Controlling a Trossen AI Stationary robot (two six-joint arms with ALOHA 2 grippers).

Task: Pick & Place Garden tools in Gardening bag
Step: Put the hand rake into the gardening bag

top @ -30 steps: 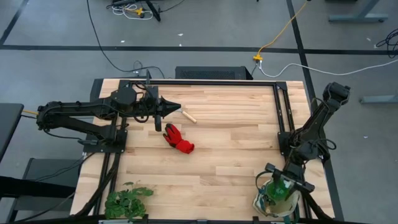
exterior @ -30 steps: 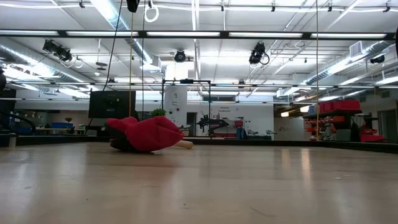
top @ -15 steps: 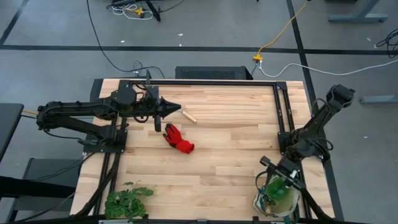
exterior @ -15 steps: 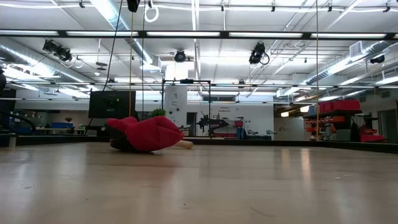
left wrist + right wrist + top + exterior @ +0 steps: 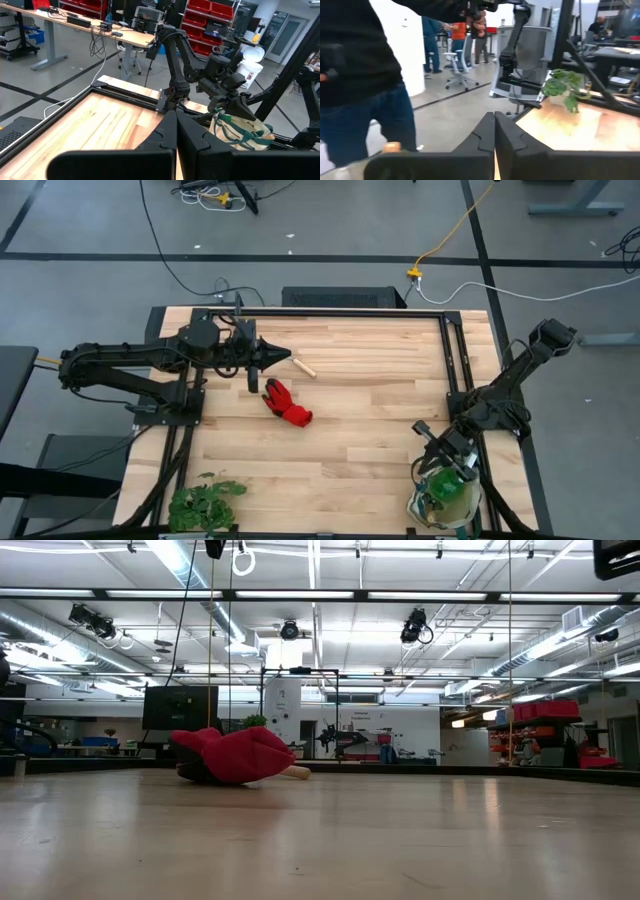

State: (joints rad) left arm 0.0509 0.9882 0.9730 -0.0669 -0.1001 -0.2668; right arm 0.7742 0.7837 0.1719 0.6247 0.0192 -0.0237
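A red glove [image 5: 287, 404] lies flat on the table left of centre, also seen in the low view [image 5: 235, 755]. The wooden handle of a tool [image 5: 304, 367] lies just beyond it; its head is hidden under my left gripper [image 5: 284, 355], which hovers shut above the far left of the table, pointing right. The cream gardening bag [image 5: 445, 502] with green trim stands at the near right corner [image 5: 241, 131], with something green inside. My right gripper [image 5: 420, 428] is shut, just beyond the bag's far rim, holding nothing.
A leafy green plant bunch [image 5: 205, 502] lies at the near left corner, also visible in the right wrist view [image 5: 564, 85]. Black frame rails [image 5: 450, 350] run along the table's far and right edges. A person [image 5: 365, 85] stands at the table's near side.
My right gripper has swung off the bag's opening toward the table's far edge and a little left, rolling as it went, and its fingers have gone from wide apart to shut. The bag, the glove and the left arm have stayed where they were.
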